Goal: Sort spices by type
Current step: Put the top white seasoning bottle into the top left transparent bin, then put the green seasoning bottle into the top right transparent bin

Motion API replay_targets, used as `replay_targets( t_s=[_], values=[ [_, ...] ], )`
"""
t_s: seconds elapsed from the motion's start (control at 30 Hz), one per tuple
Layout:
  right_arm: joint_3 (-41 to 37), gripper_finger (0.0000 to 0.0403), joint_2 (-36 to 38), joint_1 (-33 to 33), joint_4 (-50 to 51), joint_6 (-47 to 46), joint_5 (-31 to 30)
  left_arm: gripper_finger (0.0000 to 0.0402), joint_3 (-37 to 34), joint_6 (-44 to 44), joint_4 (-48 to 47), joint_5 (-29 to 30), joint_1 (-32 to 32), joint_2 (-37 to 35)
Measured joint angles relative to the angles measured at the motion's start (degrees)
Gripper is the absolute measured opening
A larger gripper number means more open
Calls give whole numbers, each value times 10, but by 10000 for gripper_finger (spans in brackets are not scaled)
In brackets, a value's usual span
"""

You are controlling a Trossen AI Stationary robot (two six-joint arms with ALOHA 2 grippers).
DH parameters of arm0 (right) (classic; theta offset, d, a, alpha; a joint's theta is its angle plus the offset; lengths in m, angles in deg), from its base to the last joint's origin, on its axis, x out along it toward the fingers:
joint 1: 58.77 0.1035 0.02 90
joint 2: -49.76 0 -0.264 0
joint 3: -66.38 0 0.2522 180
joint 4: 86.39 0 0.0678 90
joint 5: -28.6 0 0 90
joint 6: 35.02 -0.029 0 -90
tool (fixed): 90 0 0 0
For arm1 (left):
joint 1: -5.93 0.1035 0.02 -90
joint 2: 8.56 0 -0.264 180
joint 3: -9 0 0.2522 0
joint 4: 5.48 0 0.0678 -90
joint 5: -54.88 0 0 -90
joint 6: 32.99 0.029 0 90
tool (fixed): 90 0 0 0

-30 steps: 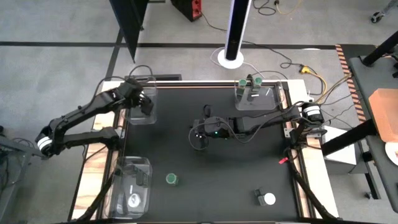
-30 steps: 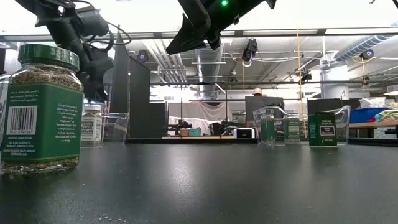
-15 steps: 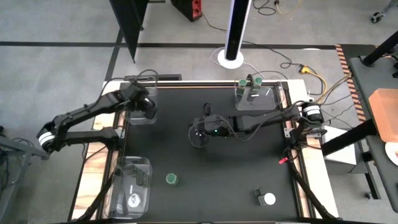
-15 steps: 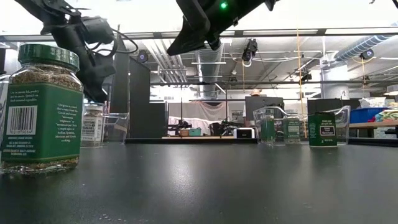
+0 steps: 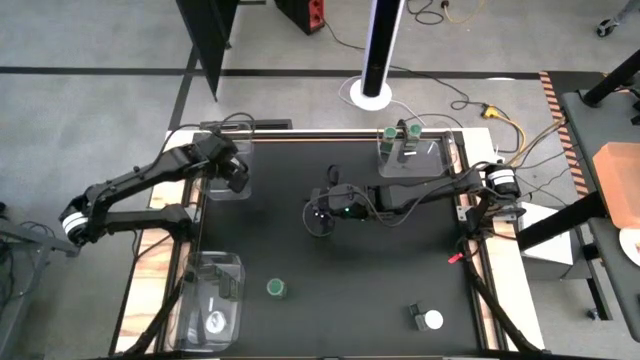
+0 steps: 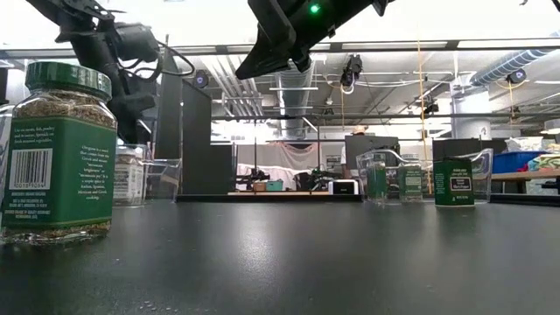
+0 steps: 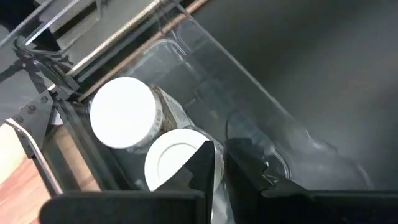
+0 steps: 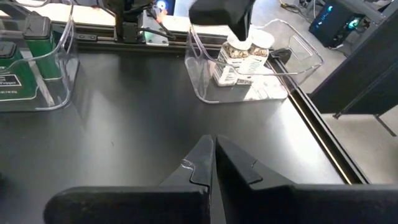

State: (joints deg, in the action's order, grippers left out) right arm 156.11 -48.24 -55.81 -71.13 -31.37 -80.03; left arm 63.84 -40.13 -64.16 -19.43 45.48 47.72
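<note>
Jars [image 7: 122, 113] show round white lids, clear bodies.

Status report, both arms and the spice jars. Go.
Left gripper shut, over far-left tray with two white-lid jars. Right gripper shut, mid-table. Green-lid jar unsorted.

**A robotics lab floor**

I am standing in a big open lab or workshop. Exposed ducts [image 6: 297, 87] and pipes are running under the ceiling, light strips are glowing overhead, and benches loaded with equipment [image 6: 289, 182] are filling the far end. Cables [image 5: 470, 100] are trailing over grey concrete (taped in black lines) around the black-topped table [image 5: 360, 270] on its plywood base.
</note>
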Motion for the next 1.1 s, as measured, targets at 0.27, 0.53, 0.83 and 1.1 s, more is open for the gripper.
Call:
replay_targets(
  t_s=[0.27, 0.53, 0.83, 1.1],
  values=[
    [0, 9, 0, 0, 0, 0, 0, 16, 83, 5, -90, 1, 0, 0],
    [-9, 9, 23, -4, -33, 37, -20, 16, 111, -67, -49, 3, -79, -44],
    [-102, 9, 62, -7, -127, 51, 25, 16, 47, -194, 20, 151, -358, -140],
    [-141, 9, 83, -7, -155, 27, 21, 16, 11, -267, 59, 289, -573, -141]
  ],
)
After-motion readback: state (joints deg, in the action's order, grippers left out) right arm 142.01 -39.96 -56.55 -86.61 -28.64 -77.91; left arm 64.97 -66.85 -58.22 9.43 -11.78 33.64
